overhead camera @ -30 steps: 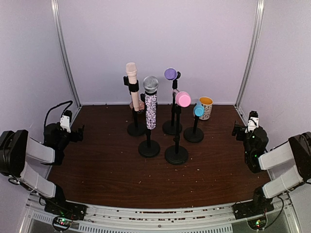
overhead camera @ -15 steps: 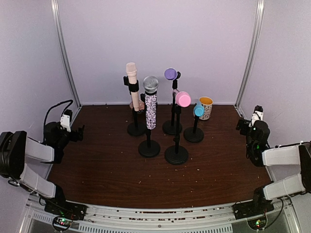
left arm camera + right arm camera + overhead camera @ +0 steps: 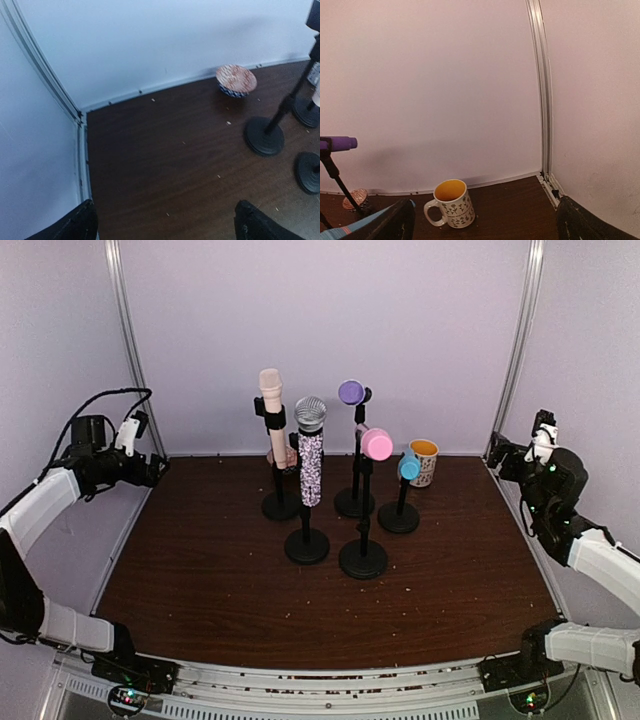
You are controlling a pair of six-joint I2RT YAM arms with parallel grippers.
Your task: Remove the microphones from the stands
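Several microphones are held on black stands mid-table: a glittery one with a silver mesh head (image 3: 310, 455), a cream one (image 3: 271, 415), a purple one (image 3: 350, 392), a pink one (image 3: 377, 444) and a blue one (image 3: 409, 468). My left gripper (image 3: 153, 471) is raised at the far left, open and empty, well away from the stands. In the left wrist view (image 3: 165, 227) its fingertips frame bare table, with stand bases (image 3: 264, 136) at the right. My right gripper (image 3: 498, 452) is raised at the far right, open and empty (image 3: 485, 227). The purple microphone (image 3: 337, 144) shows at the left of the right wrist view.
A patterned mug (image 3: 424, 462) with a yellow inside stands at the back right, also in the right wrist view (image 3: 451, 204). A small patterned bowl (image 3: 236, 80) sits by the back wall behind the stands. Walls and metal frame posts close in both sides.
Both arms have lifted from low beside the table edges and moved almost straight up; both grippers stay open and empty. The microphones have not moved.
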